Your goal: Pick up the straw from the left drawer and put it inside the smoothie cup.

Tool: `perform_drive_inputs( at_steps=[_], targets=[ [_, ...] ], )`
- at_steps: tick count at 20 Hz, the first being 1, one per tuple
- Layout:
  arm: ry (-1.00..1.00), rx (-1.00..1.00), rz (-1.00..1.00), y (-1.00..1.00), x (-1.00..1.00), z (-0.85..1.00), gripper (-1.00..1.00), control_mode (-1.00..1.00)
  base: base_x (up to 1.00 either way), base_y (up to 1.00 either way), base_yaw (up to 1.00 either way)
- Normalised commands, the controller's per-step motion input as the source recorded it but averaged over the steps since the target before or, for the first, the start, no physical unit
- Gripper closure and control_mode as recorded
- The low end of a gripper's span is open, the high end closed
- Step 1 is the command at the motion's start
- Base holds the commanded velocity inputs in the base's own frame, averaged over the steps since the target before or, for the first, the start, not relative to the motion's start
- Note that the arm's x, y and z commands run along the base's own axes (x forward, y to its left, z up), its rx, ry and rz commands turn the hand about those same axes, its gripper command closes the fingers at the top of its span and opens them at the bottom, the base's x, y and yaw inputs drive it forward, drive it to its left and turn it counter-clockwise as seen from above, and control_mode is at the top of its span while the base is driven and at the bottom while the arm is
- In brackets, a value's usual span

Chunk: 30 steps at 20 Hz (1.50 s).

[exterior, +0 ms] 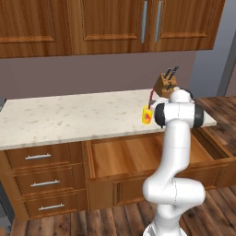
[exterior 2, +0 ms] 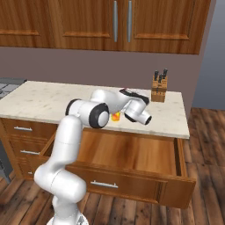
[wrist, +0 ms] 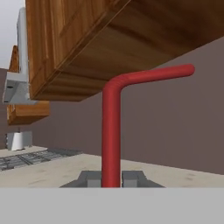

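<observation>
The thin red straw [wrist: 111, 131] stands between my gripper's [wrist: 111, 177] two dark finger tips, which are shut on its lower end; its bent tip points right in the hand view. From the left base view the straw [exterior: 150, 97] is a short red line just above the small yellow smoothie cup [exterior: 147, 115] on the counter's front right; whether it touches the cup I cannot tell. My forearm hides most of the cup [exterior 2: 116, 116] in the right base view. The right drawer [exterior: 133, 156] is pulled open below the counter, its plain wood floor [exterior 2: 132, 151] bare.
A wooden knife block [exterior: 166, 84] stands behind the cup near the wall. Upper cabinets [exterior: 106, 23] hang low over the stone counter [exterior: 69, 115]. Three narrow drawers with silver handles [exterior: 44, 182] sit left of the open drawer. A stove [exterior 2: 6, 85] lies at far left.
</observation>
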Motion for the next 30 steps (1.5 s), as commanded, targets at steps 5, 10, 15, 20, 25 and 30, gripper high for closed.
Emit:
perform_drive_inputs(
  at_steps=[5,10,15,20,25,30],
  targets=[
    [0.00,0.00,0.00,0.00,-0.25,0.00,1.00,-1.00,0.00,0.00,0.00],
    [0.00,0.00,0.00,0.01,-0.03,0.00,1.00,-1.00,0.00,0.00,0.00],
    [0.00,0.00,-0.01,0.04,0.00,0.00,1.00,-1.00,0.00,0.00,0.00],
    [0.00,0.00,-0.01,0.04,0.00,0.00,1.00,-1.00,0.00,0.00,0.00],
    [0.00,0.00,-0.01,0.03,0.00,-0.03,1.00,-1.00,0.00,0.00,0.00],
    [0.00,-0.02,-0.01,0.01,0.00,-0.16,1.00,-1.00,0.00,0.00,0.00]
  ],
)
